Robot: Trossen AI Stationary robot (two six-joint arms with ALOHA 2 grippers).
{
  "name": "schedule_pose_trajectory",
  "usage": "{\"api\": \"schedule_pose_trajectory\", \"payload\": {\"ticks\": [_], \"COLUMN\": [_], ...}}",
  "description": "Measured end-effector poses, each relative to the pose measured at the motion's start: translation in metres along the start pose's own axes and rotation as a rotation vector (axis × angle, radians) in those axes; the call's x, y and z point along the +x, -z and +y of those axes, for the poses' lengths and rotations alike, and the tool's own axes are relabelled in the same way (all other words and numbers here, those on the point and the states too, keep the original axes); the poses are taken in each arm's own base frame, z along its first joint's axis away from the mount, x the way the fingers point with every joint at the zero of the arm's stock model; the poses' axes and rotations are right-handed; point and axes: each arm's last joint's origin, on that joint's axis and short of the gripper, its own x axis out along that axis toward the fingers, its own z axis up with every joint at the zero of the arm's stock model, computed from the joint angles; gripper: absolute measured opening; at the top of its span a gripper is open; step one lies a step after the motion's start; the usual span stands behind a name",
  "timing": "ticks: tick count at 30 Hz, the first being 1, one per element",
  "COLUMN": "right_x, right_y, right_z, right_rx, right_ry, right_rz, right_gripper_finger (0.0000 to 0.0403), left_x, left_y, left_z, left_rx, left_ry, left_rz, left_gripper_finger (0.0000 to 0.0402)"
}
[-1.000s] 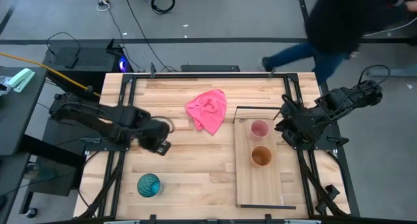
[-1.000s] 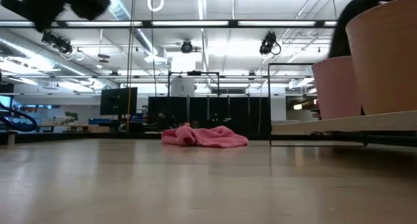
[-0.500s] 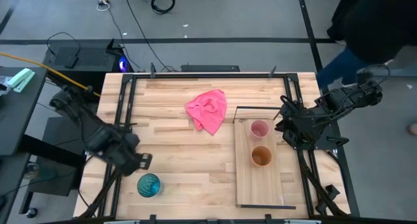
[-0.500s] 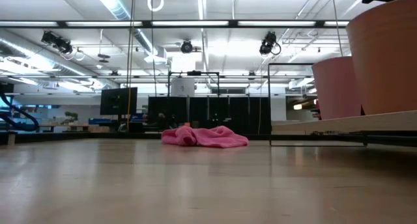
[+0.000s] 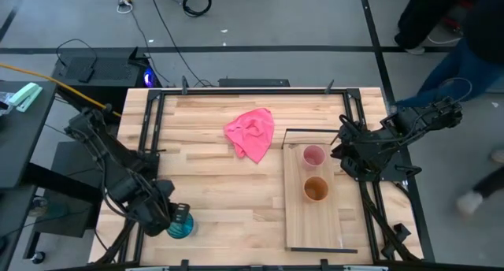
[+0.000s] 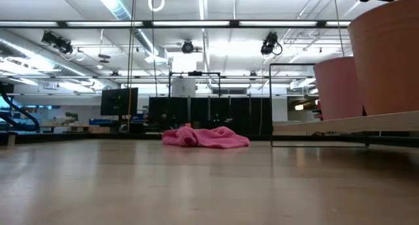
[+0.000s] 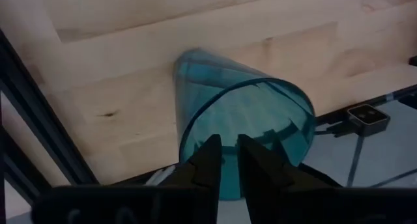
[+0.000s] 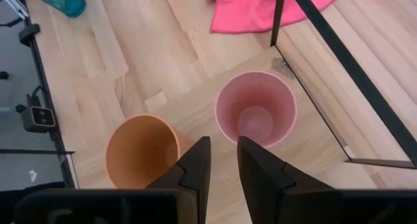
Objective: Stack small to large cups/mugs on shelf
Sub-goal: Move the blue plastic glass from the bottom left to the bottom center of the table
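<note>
The teal cup (image 5: 183, 225) stands upright on the table near its near left corner; the left wrist view shows it too (image 7: 228, 100). My left gripper (image 5: 168, 217) is part open, right at the cup's left side, its fingertips (image 7: 229, 160) in front of the cup's rim. The pale pink cup (image 5: 314, 156) and the orange-brown cup (image 5: 316, 190) stand upright on the wooden shelf (image 5: 315, 232) at the right. My right gripper (image 5: 340, 154) waits, open, just right of the pink cup, above both cups (image 8: 223, 160). My left gripper's part-open fingers stand before the near part of the teal cup's rim (image 7: 195, 129), slanting down from the table's left. I cannot tell whether they touch it. The cup stands upright on the table.
A pink cloth (image 5: 252, 133) lies crumpled at the table's far middle. The shelf's black wire frame (image 5: 307, 131) stands at its far end, beside the pink cup. A person (image 5: 465, 35) moves past beyond the table's far right corner.
My left gripper has gone from the table's left middle toward the near edge to the teal cup's left side, leaving the low view. The cups have stayed put. The person behind the table has walked toward the right.
</note>
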Motion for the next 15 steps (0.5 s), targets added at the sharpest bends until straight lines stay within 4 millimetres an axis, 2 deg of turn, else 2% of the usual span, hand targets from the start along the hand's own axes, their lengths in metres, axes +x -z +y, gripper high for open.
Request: {"api": "schedule_pose_trajectory", "payload": {"ticks": [15], "right_x": [0.0], "right_y": [-0.0014], "right_z": [0.0017], "right_rx": [0.037], "right_ry": [-0.017], "right_rz": [-0.014], "right_gripper_finger": [0.0084], "left_x": [0.0014], "left_y": [-0.0021], "left_z": [0.0065], "left_rx": [0.008], "left_ry": [-0.066], "left_rz": [-0.047], "left_gripper_finger": [0.0058]}}
